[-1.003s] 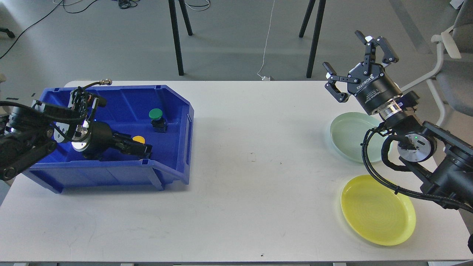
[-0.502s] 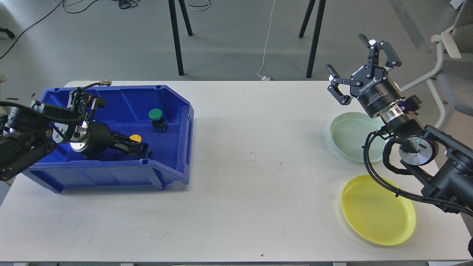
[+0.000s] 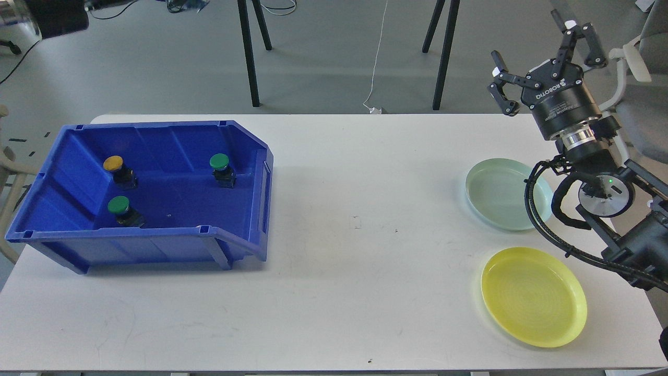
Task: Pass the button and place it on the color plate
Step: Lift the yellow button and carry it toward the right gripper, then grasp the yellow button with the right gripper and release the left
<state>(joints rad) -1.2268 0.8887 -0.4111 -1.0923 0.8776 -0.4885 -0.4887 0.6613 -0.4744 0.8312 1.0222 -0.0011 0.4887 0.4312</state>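
A blue bin [image 3: 245,141] stands on the left of the white table. In it are a yellow button [image 3: 114,164] at the back left, a green button [image 3: 119,206] in front of it, and a green button [image 3: 219,162] at the right. A pale green plate [image 3: 496,193] and a yellow plate [image 3: 532,296] lie on the right. My right gripper [image 3: 543,44] is open and empty, held high behind the pale green plate. Part of my left arm shows at the top left edge.
Black stand legs [image 3: 249,52] rise behind the table's far edge. A grey chair [image 3: 639,94] is at the far right, close to my right arm. A cable [image 3: 377,62] hangs down behind the table.
My left arm has left the bin and is mostly out of view; a yellow and a green button now show at the bin's left. My right gripper has moved up and to the right, still open.
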